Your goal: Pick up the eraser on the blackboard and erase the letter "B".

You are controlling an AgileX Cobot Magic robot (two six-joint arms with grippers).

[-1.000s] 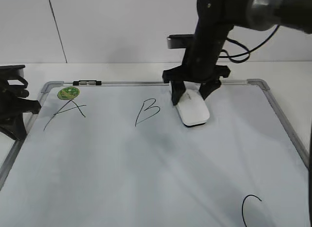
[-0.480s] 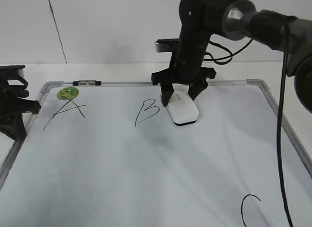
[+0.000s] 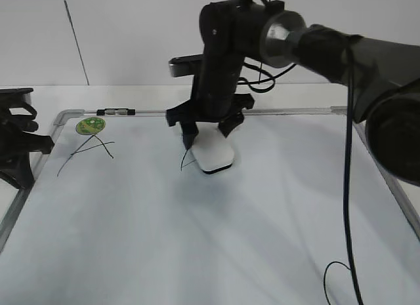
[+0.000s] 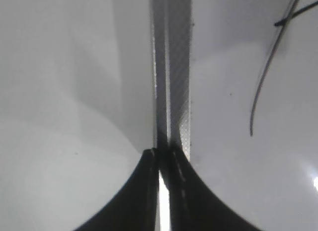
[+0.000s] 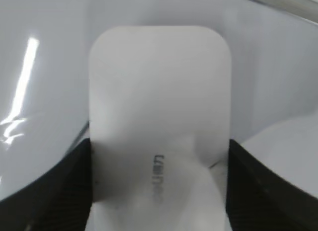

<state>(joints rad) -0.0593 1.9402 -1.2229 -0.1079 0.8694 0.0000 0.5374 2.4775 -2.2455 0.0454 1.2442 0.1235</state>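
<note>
My right gripper (image 3: 208, 133) is shut on the white eraser (image 3: 214, 156) and presses it flat on the blackboard (image 3: 197, 226). The eraser fills the right wrist view (image 5: 159, 107) between the two black fingers. The eraser sits over the letter "B" (image 3: 186, 161); only a short black stroke shows at its left edge. My left gripper (image 3: 20, 147) rests at the board's left frame. In the left wrist view its fingers (image 4: 162, 154) are closed together over the grey frame (image 4: 171, 67).
The handwritten "A" (image 3: 85, 149) lies at the far left, under a round green sticker (image 3: 92, 125). Part of the "C" (image 3: 335, 279) shows at the front right. A black cable (image 3: 348, 187) hangs from the right arm.
My right gripper has carried the eraser leftward and down to the board, from right of the "B" onto it. Most of the "B" no longer shows. The left arm has not moved.
</note>
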